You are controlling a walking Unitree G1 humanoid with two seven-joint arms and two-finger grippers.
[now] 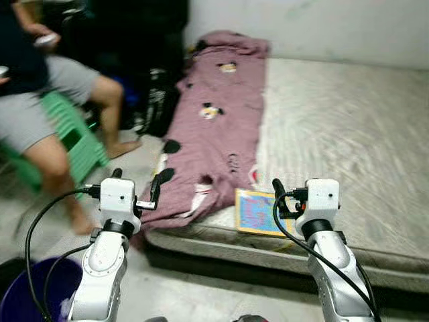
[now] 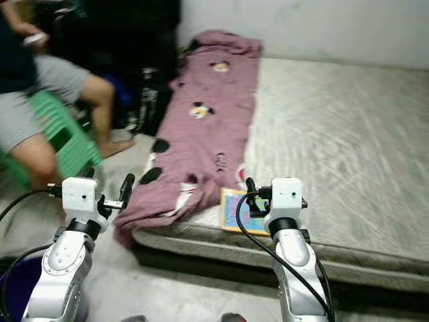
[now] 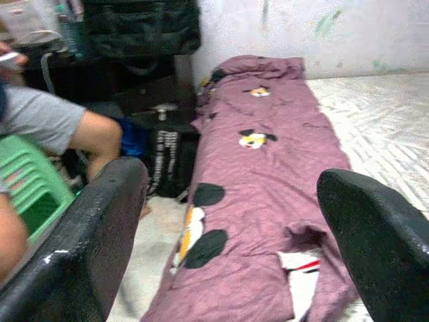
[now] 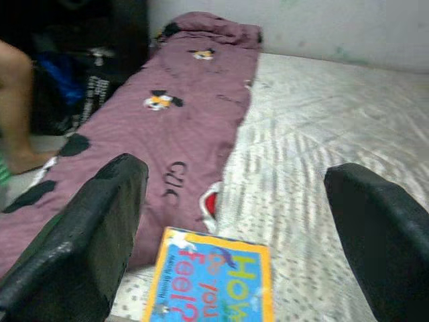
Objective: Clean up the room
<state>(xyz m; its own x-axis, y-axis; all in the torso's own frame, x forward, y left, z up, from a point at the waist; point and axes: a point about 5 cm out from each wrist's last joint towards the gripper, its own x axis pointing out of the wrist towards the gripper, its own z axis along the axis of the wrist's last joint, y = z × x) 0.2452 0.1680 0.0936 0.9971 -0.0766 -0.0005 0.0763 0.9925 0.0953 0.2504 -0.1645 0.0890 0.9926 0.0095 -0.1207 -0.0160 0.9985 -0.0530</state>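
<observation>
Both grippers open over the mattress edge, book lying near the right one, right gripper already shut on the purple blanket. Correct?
Not quite. The right gripper holds nothing: the right wrist view shows its fingers apart above the book, with the purple blanket lying free on the mattress. The left gripper is open too.

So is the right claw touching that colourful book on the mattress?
Apart. In the right wrist view, the open right gripper hangs short of the book, fingers spread wide.

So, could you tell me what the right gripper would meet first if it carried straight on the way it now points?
Most likely the bare mattress beyond the colourful book: the open right gripper points out over the book, though depth is uncertain.
</observation>
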